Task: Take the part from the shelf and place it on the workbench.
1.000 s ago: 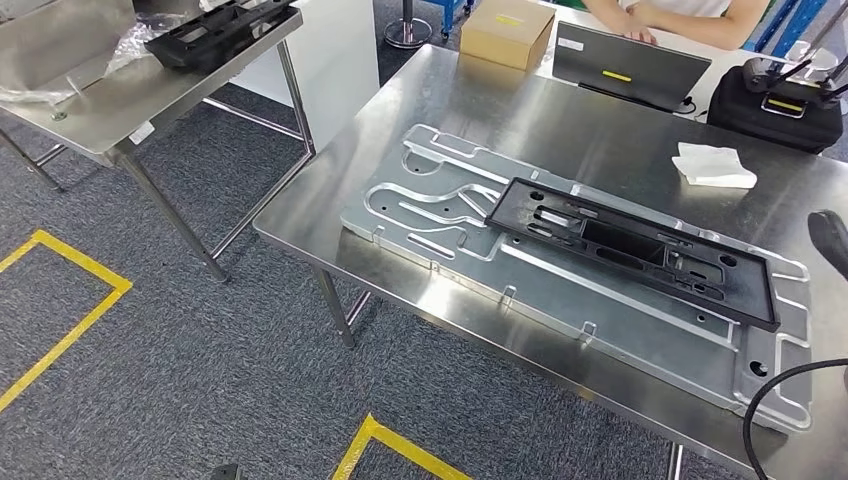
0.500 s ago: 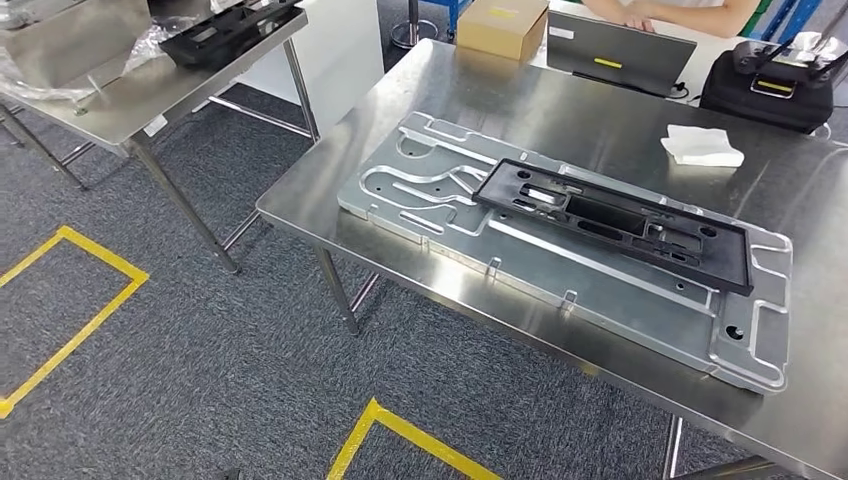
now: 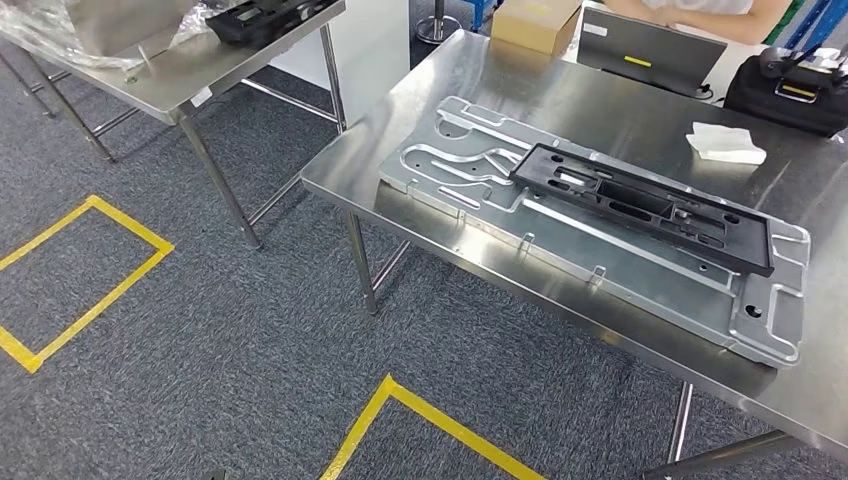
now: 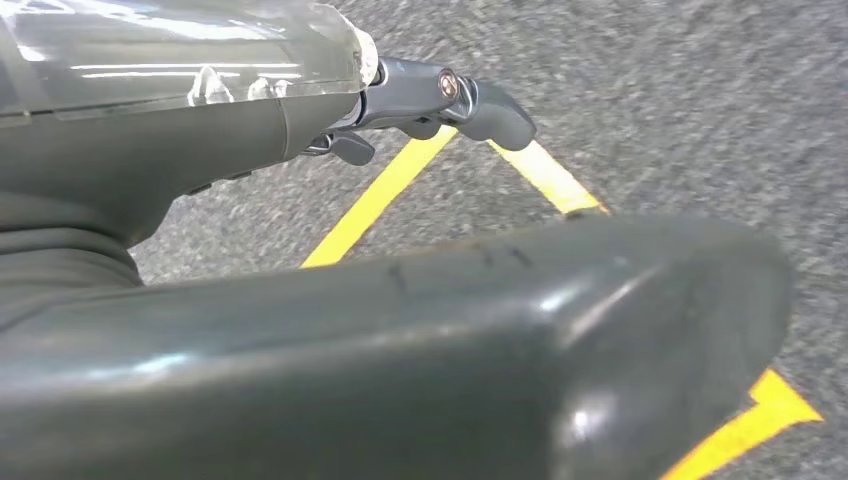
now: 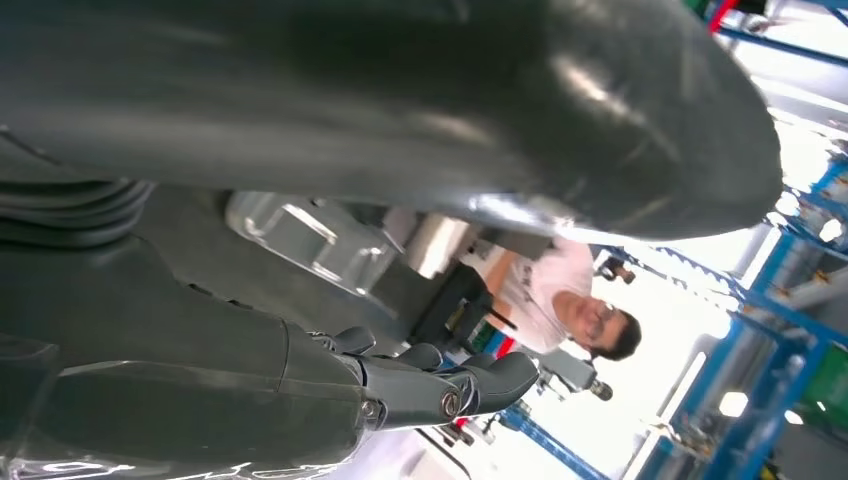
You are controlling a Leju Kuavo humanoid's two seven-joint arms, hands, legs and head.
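Note:
A long black frame-shaped part lies flat on a machined aluminium plate on the steel workbench. A second black part rests on the steel side table at the far left, next to crumpled plastic wrap. My left hand hangs over grey carpet with yellow tape, its fingers stretched out and nothing in it. My right hand is also empty, fingers extended, with the plate beyond it.
At the workbench's far side are a cardboard box, a laptop, a black case and a white cloth. A person sits behind the laptop. Yellow tape marks boxes on the carpet.
The whole picture has shifted, so the camera has moved; the workbench now sits further right. The dark hand and cable at the right edge a second ago are out of the head view.

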